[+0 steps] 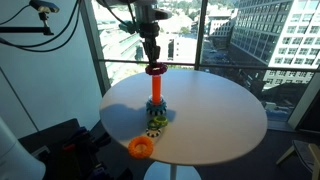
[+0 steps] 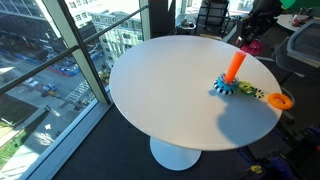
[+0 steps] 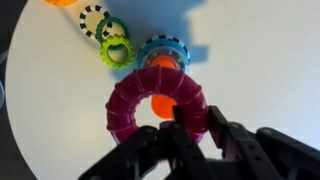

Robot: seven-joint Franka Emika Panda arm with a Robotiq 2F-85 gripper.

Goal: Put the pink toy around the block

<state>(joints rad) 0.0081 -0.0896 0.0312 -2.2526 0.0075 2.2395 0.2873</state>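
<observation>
- Pink toy (image 3: 128, 100): plain magenta-pink, glossy.
- Block (image 2: 234, 66): orange-red peg on a blue base (image 3: 150, 48) with a pale dotted rim.
- Small ring (image 3: 106, 50): yellow-green.
- Checked ring (image 3: 84, 20): black and white blocks alternating.
- Large ring (image 1: 133, 147): bright orange.
- Round table (image 1: 220, 110): white top.
- Gripper (image 3: 190, 130): black.

I hold the pink toy (image 3: 125, 110), a magenta doughnut ring, level in my claw (image 3: 180, 128), right over the block (image 1: 155, 92). The block, an orange-red peg on a round blue base, stands upright near the middle of the table (image 1: 220, 110). Its tip shows through the ring's hole.
</observation>
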